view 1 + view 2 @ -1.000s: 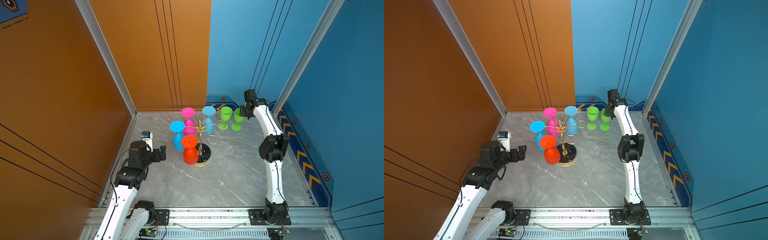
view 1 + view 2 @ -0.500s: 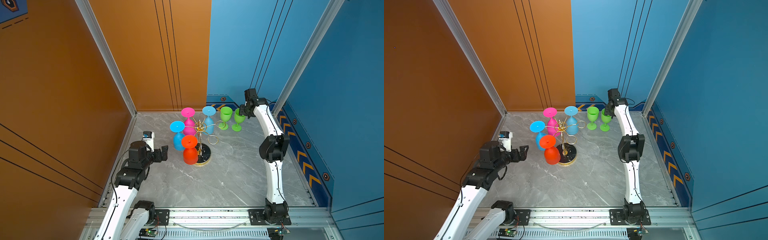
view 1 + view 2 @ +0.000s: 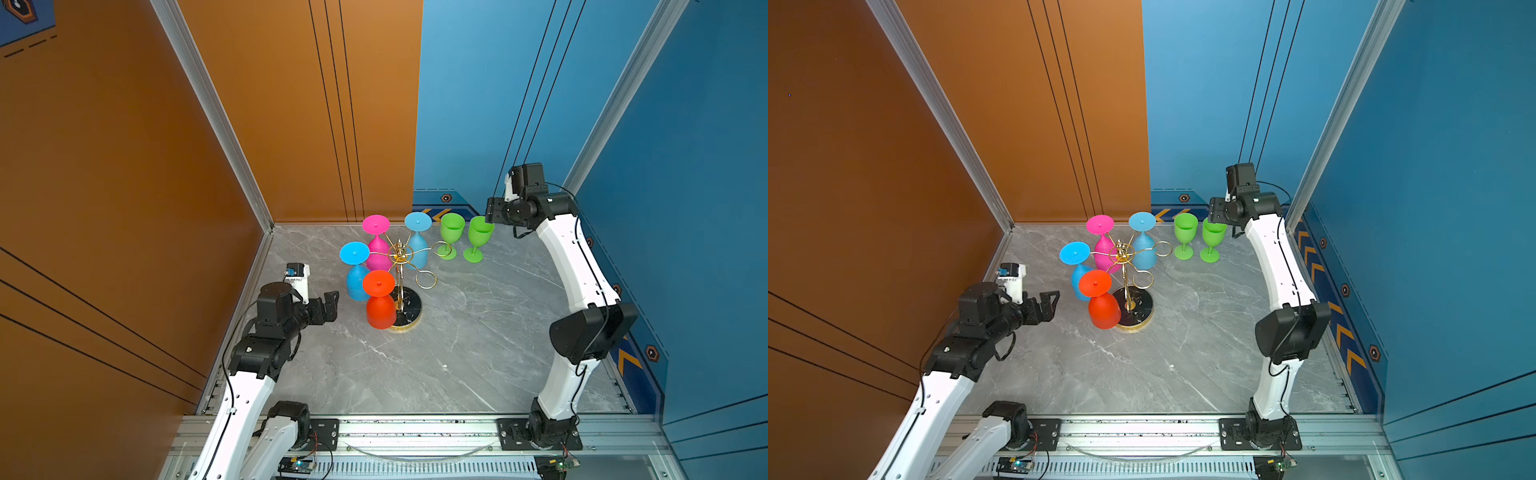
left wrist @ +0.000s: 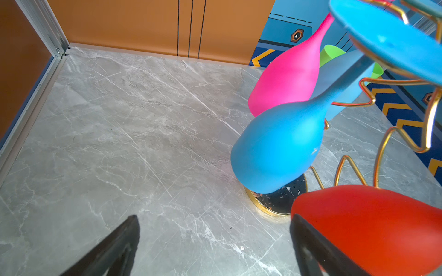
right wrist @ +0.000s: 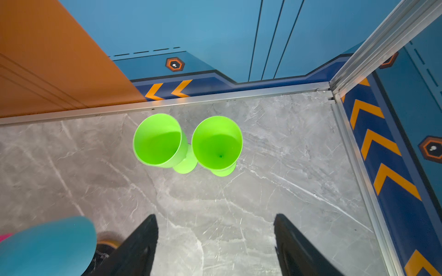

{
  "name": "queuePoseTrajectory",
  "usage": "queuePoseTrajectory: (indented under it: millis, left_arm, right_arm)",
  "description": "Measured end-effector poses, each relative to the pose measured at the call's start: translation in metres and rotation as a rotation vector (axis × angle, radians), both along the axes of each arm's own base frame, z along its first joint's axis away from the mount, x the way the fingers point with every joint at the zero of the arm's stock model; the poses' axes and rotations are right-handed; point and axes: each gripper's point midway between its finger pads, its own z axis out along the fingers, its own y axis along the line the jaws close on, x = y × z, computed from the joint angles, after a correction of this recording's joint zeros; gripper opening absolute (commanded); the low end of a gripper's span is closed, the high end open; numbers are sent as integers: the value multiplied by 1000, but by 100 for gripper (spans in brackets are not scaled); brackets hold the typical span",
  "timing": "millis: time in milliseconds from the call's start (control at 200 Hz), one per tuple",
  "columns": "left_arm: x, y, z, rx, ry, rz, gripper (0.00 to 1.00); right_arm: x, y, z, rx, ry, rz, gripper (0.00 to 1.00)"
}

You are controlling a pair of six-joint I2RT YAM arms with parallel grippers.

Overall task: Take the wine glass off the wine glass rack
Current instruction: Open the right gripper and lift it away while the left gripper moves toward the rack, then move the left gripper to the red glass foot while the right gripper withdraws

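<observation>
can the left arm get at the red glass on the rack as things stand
Probably yes: the left gripper is open, facing the red glass, only bare tabletop between them; a blue glass hangs close beside it.

The left arm [image 3: 249, 390] rises from the near left, elbow bent, holding the left gripper [image 3: 330, 306] well above the table, tilted downward, pointing right, jaws spread wide and empty, while the right arm [image 3: 573, 266] stretches to the far right, the right gripper [image 5: 215, 227] aimed downward, jaws apart, gripping nothing
</observation>
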Motion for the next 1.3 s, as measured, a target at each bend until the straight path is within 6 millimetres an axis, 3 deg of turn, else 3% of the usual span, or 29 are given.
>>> queuePoseTrajectory:
  millis: [295,646,796,1301]
  left_arm:
    - [-22,-13,38,-114,-47,-46,98]
    - [-40,-48,74,-324,-35,-194,100]
    - [-48,-60,87,-396,-22,-253,95]
    - [-53,-99,79,-589,206,-356,70]
  right_arm:
    - [-69,18,-39,135,60,70,78]
    - [-119,49,-53,205,39,169,77]
    - [-138,62,-65,202,58,215,77]
    - [-169,75,-81,199,56,278,77]
